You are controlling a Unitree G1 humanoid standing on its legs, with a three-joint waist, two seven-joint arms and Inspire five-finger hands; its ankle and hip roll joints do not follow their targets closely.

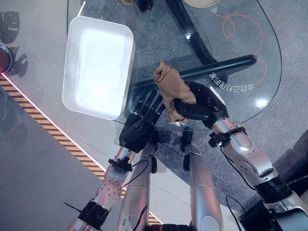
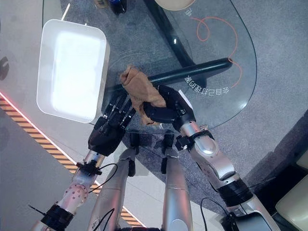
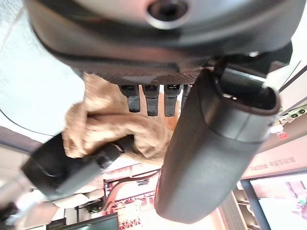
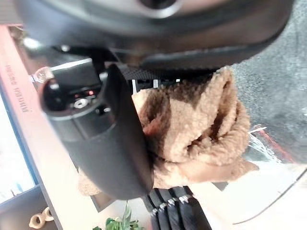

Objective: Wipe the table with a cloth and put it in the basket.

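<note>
Two hands: both at the near edge of the glass table (image 1: pixel 240 72), side by side.
Right hand (image 1: pixel 199 103): fingers and thumb curled round the cloth (image 1: pixel 171 86); the wrist view confirms the thumb pressed across the fabric with the fingers wrapped behind it.
Left hand (image 1: pixel 142 122): fingers straight and spread, holding nothing; fingertips reach up beside the cloth, just to its left.
Cloth: tan, fleecy, bunched; upper part stands free above the right hand, lower end hangs below the thumb. It is over the table's near edge, held up in the hand; whether any part touches the glass cannot be told.
Basket (image 1: pixel 72 62): white, rectangular, rounded corners, standing at the table's left side, partly overhanging the glass edge; it sits to the left of and beyond both hands, apart from the cloth.
Table: round, transparent, with a dark support bar (image 1: pixel 216 65) visible beneath, running behind the cloth.
Floor: grey, with a striped orange-and-black strip (image 1: pixel 48 127) to the left.
</note>
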